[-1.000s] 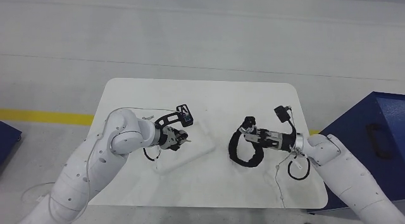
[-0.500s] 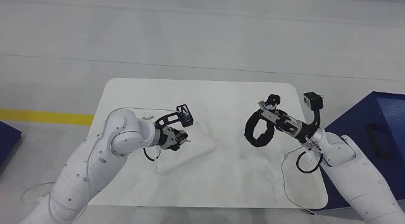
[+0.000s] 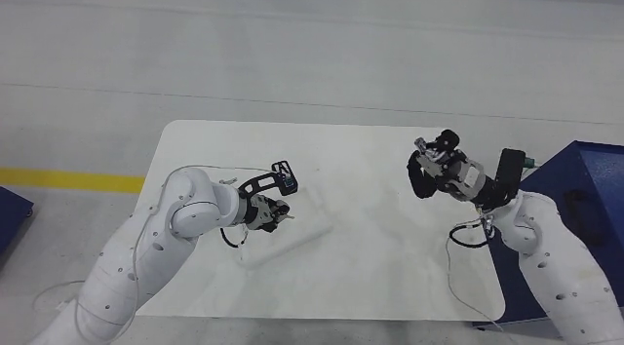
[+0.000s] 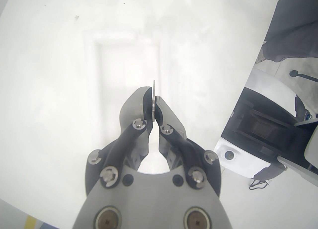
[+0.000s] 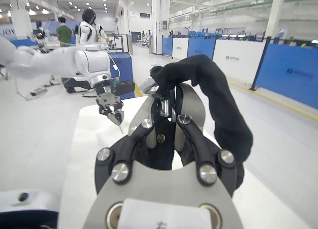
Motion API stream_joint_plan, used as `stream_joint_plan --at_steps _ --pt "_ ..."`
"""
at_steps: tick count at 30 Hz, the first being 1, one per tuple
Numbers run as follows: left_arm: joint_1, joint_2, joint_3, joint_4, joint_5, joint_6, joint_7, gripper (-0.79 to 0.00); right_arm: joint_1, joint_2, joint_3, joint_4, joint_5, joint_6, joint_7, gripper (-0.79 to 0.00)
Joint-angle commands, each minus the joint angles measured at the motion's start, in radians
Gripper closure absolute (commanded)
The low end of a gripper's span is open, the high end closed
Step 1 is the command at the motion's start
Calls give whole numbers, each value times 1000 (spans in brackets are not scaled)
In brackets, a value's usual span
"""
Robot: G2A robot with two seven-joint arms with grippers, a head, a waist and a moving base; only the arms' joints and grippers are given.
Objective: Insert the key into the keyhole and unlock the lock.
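The key (image 4: 154, 90) is a thin metal blade seen edge-on in the left wrist view, pinched between the black pads of the left gripper (image 4: 153, 105) with its tip poking out past the fingertips; the jaws are closed down to a sliver on it. From the right wrist view the same key (image 5: 121, 129) points down at the table (image 5: 49, 140) below the left gripper (image 5: 116, 117), and whether its tip touches the surface cannot be told. The lock (image 5: 152, 87) is well apart from the key, held off the table in the right gripper (image 5: 165, 107): a chrome body with a short chrome stub sits between the two fingers, which are narrowed on it, and a thick black fabric-covered loop (image 5: 218, 105) arches from the chrome part over and down one side of the gripper. In the top view the left gripper (image 3: 278, 213) sits over the left middle of the white table (image 3: 341, 277), while the right gripper (image 3: 434, 162) holds the lock (image 3: 421, 177) above the table's far right part, the dark loop bunched beside it. A blue cart (image 3: 575, 199) stands just beside the table's right edge, and a yellow line (image 3: 68, 179) runs along the floor to the left.
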Motion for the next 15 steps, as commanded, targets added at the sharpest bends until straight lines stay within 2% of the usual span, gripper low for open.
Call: stream_joint_plan --at_steps 1,11,13,15 --pt "0 0 0 0 0 0 0 0 8 -7 -42 44 -238 105 -239 0" --pt "0 0 0 0 0 0 0 0 8 -7 -42 44 -238 105 -239 0" --pt "0 0 0 0 0 0 0 0 4 -7 -41 15 -294 177 -212 0" --pt "8 2 -23 -15 27 48 66 0 -10 -9 -58 -3 -372 252 -233 0"
